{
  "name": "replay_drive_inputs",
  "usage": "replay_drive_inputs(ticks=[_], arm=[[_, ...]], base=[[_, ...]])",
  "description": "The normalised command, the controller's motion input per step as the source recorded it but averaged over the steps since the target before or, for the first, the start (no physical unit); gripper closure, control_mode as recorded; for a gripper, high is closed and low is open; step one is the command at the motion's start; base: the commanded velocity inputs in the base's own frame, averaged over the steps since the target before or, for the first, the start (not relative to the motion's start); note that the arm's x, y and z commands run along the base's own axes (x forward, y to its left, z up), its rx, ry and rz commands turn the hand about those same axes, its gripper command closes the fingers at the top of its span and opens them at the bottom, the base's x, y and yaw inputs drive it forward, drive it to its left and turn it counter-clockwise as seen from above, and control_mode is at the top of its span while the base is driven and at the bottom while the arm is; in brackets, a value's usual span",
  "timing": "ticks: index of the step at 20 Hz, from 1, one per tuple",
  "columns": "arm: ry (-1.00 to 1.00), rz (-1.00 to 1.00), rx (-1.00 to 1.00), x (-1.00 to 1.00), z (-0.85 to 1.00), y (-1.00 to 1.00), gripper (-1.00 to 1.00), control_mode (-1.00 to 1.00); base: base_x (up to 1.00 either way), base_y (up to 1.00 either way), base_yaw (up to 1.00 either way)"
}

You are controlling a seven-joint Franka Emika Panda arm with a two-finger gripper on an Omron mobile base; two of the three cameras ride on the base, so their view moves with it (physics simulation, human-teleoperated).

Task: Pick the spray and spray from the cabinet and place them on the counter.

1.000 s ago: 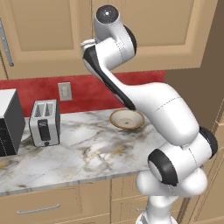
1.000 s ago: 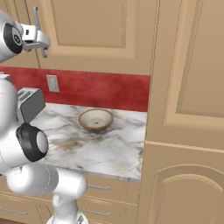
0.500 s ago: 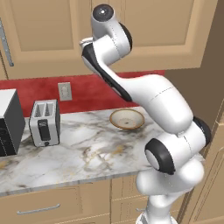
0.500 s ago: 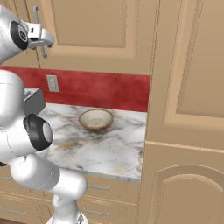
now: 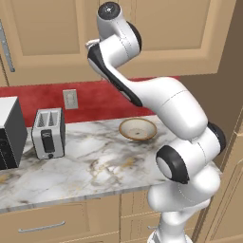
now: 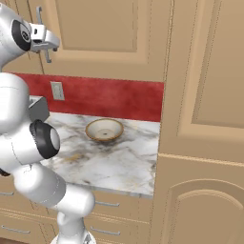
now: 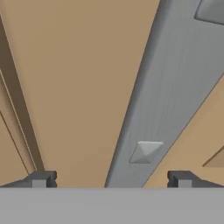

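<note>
Scanning from the left edge of my feeds, I see a dark appliance (image 5: pixel 8 135) and a toaster (image 5: pixel 47 132) on the counter (image 5: pixel 95 166), then a bowl (image 5: pixel 137 129) further right, and no bottles set down anywhere on the marble. The cabinet (image 6: pixel 109 33) is closed, so neither spray is visible and I judge they are inside; nothing of the task is done beyond the approach. My gripper (image 6: pixel 46 47) sits up at the cabinet's silver bar handle (image 7: pixel 175 92), and in the hand view the handle runs between the two finger tips (image 7: pixel 41 178), which stand wide apart on either side of it, not closed on it. Compared with a second ago, the arm has swung its upper joints higher and tucked closer to the door, bringing the hand onto the handle. Opening the door, lifting out both bottles and setting them down all remain.
</note>
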Motion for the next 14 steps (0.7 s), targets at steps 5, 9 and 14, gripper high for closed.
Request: replay_drive_inputs(ticks=[5, 9, 14], arm=[[0.00, 0.00, 0.00, 0.00, 0.00, 0.00, 1.00, -1.00], [0.00, 0.00, 0.00, 0.00, 0.00, 0.00, 1.00, -1.00], [0.01, 0.00, 0.00, -0.11, -0.01, 0.00, 1.00, -1.00]], base=[[0.00, 0.00, 0.00], [0.00, 0.00, 0.00], [0.00, 0.00, 0.00]])
